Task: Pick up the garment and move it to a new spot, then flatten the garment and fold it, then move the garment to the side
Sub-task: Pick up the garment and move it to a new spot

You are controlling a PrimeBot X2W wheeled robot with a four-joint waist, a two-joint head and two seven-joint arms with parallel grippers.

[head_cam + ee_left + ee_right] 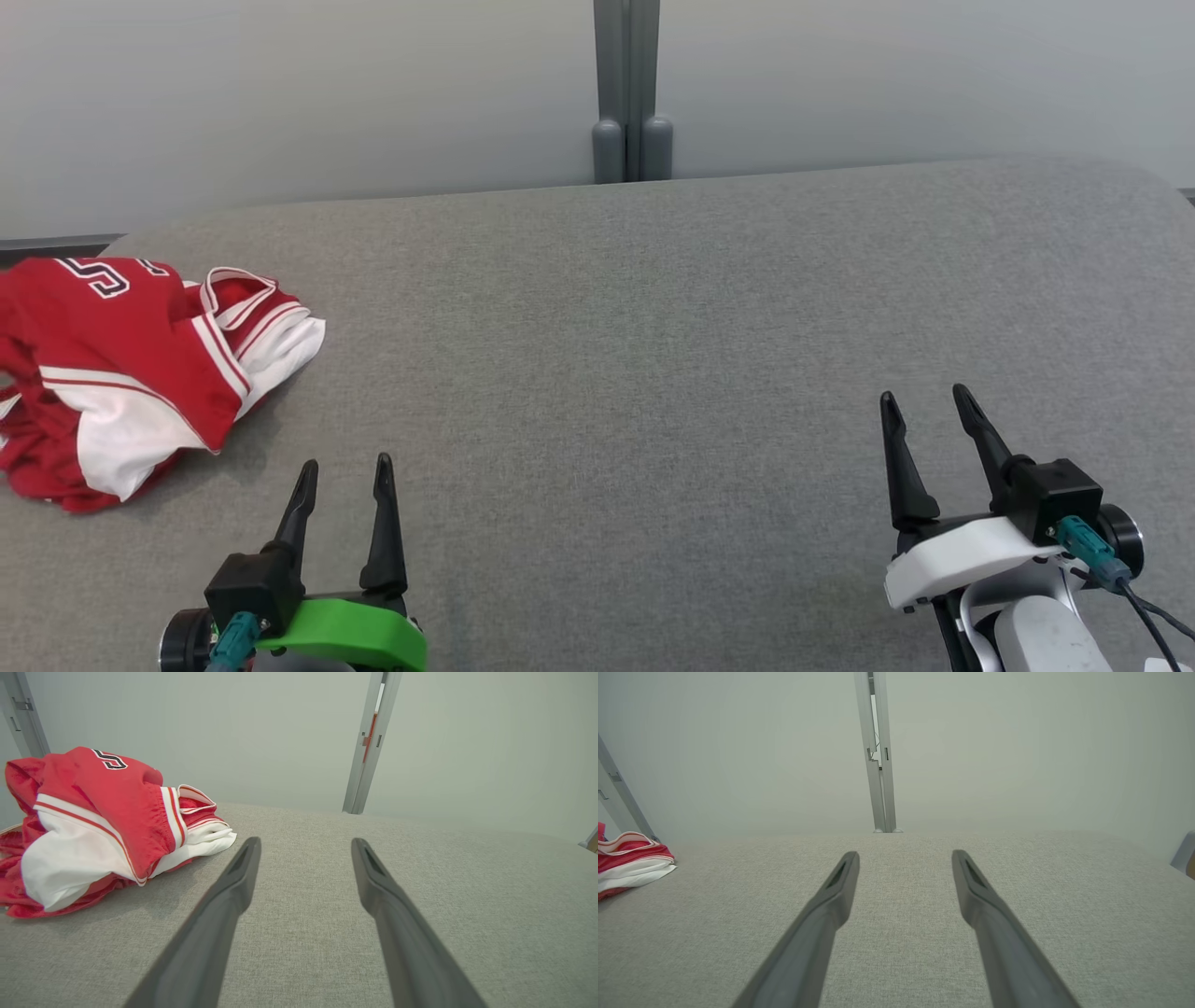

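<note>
Your left gripper point(345, 462): both dark fingers point(233, 891) spread wide, nothing between them. Your right gripper point(924, 394): same, wide apart and empty.

Pose: both sit low at the near edge of the head view, well apart, fingers pointing forward toward the far wall. The left is on a green mount point(359, 635), fingers nearly straight ahead. The right is on a white mount point(962, 551), fingers leaning a little to the left, with a teal plug point(1088, 551) and a black cable at its side. Both wrist views look along the surface at a shallow angle. The fingertips don't touch it.

The garment point(140, 373) is a red and white crumpled heap at the far left of the surface, ahead and left of your left gripper and clear of it. It has white panels, red-white striped trim and a white-outlined black character on top. Part of it runs past the left edge of the head view.

The surface point(653, 373) is grey woven fabric, flat, with rounded far corners. Behind it is a pale wall point(280, 93), its panels split by a grey vertical post point(627, 93) at centre.
</note>
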